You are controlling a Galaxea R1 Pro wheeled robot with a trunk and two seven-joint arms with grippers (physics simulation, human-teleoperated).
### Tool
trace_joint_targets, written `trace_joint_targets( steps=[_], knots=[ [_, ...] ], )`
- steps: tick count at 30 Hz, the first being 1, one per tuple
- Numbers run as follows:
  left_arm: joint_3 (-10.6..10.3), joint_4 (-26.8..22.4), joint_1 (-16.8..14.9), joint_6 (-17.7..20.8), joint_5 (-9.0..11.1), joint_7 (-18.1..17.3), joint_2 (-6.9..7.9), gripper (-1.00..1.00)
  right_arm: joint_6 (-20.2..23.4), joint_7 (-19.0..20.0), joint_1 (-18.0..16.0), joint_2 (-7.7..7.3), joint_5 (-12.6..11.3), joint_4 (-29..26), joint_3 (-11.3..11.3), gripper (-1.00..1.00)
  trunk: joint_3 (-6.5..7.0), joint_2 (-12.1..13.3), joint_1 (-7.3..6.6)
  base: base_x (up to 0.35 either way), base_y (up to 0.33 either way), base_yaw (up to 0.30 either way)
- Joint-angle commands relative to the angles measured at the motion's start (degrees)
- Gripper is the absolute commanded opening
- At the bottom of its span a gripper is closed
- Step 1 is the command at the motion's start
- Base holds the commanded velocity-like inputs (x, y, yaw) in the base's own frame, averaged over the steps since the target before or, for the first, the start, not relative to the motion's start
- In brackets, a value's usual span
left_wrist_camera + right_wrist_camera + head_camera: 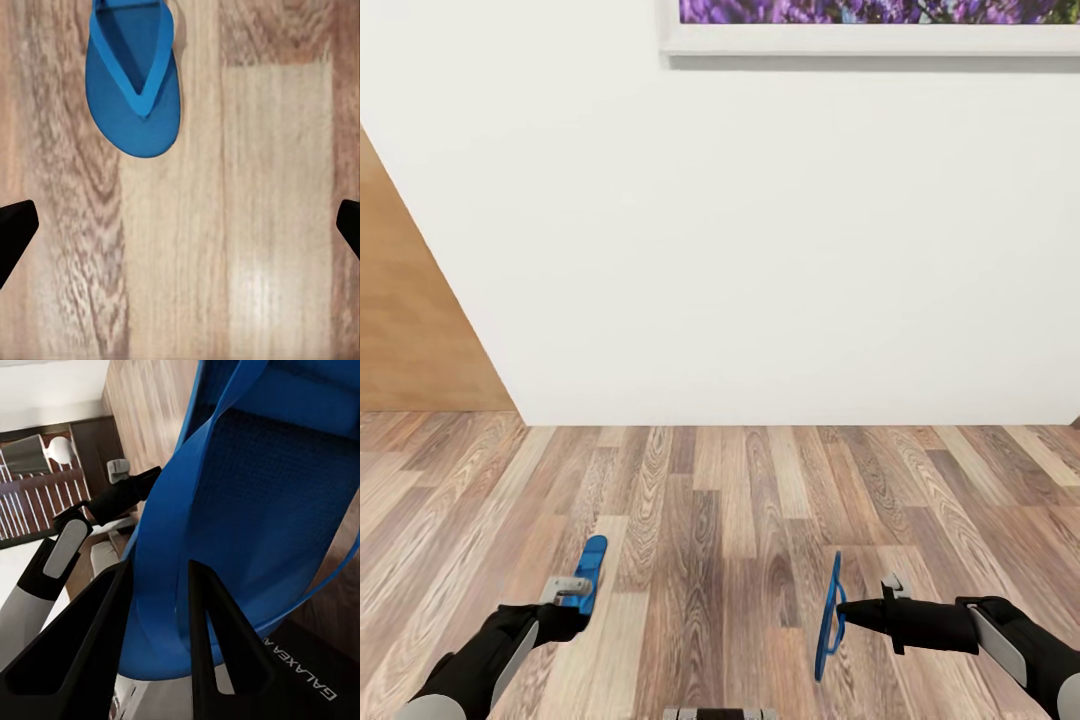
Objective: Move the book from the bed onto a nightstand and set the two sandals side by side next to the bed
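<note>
Facing a plain white wall point(760, 250) over wood-plank floor point(740, 520); bed and nightstand not sighted here. Lying flat on the planks: first sandal point(133, 82), just ahead of the left gripper point(572, 592), long axis running away from the robot. Left jaws standing wide apart, holding nothing. Right gripper point(840, 608) pinching the second sandal point(828, 618) by its strap, sole hanging on edge above the floor. Judged: setting down parallel beside the first, right arm better placed.
</note>
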Motion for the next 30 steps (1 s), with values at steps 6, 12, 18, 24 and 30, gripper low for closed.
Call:
trace_joint_targets(
  steps=[6, 12, 18, 24, 30],
  knots=[
    [-0.2, -0.1, 0.0, 0.3, 0.1, -0.1, 0.11, 1.0, 0.4, 0.2, -0.1, -0.05, -0.5, 0.0, 0.3, -1.0, -1.39, -0.1, 0.14, 0.0, 0.0, 0.0],
    [-0.2, -0.1, 0.0, 0.3, 0.1, -0.1, 0.1, 1.0, 0.4, 0.2, -0.1, -0.05, -0.5, 0.0, 0.3, -1.0, -2.71, -0.2, 0.29, 0.0, 0.0, 0.0],
    [0.1, -0.4, -0.1, -0.1, 0.4, 0.3, -0.07, 1.0, 0.3, 0.2, -0.1, -0.13, -0.4, 0.0, 0.3, -1.0, -2.94, -0.2, 0.32, 0.0, 0.0, 0.0],
    [0.0, -2.4, -0.1, -0.4, 0.4, 0.1, -0.06, 1.0, 0.3, 0.2, -0.1, -0.14, -0.5, 0.1, 0.3, -1.0, -2.94, -0.2, 0.32, 0.0, 0.0, 0.0],
    [0.0, -4.3, 0.0, -0.3, 0.3, 0.0, -0.07, 1.0, 0.3, 0.2, -0.1, -0.14, -0.5, 0.1, 0.3, -1.0, -2.94, -0.2, 0.32, 0.049, 0.0, 0.0]
  ],
)
